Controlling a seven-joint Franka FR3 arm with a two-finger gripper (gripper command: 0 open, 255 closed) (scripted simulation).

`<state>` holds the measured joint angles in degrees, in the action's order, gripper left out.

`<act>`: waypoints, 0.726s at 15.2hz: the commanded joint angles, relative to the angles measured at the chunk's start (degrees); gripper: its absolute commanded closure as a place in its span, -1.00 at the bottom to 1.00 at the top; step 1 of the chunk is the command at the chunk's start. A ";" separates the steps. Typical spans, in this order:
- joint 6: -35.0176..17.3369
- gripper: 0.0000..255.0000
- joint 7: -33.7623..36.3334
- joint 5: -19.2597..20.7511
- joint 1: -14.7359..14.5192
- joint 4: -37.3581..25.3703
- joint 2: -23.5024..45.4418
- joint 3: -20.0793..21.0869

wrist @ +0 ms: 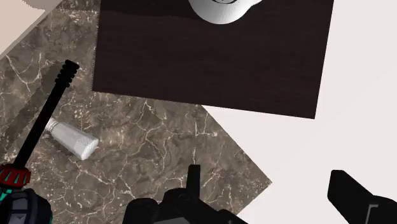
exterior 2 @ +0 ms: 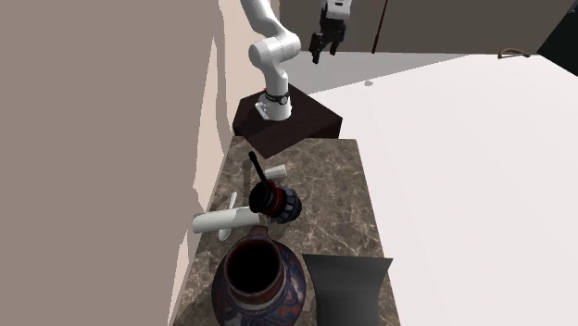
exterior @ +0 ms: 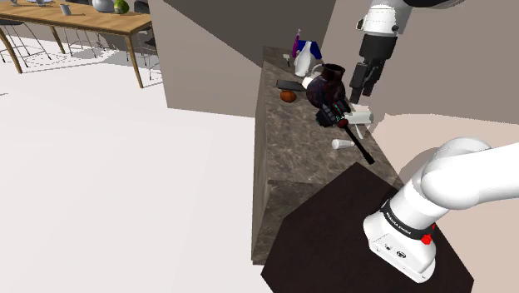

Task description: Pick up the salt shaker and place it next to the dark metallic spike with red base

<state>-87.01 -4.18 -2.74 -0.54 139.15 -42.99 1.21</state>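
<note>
Gripper hangs upper right in the shoulder view, fingers apart — empty; salt shaker lies beside the spike.

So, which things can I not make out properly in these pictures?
Salt shaker: in the shoulder view, too small to tell which end is its cap.
Spike: in the wrist view, its red base is cut off by the picture's edge.
Vase: in the second exterior view, its lower part is cut off by the bottom edge.
Blue-and-white thing behind the vase: in the shoulder view, too small to name.
</note>
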 commanded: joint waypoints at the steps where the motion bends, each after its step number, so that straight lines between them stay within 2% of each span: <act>1: 0.00 -1.00 0.00 0.00 0.00 0.00 0.00 0.00; 6: -5.06 -1.00 -12.73 5.65 -0.14 7.96 -2.90 -6.21; 11: -11.54 -1.00 -25.43 12.18 0.53 13.76 -2.70 -13.25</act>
<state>-97.38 -26.72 8.00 -0.15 152.24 -45.99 -10.54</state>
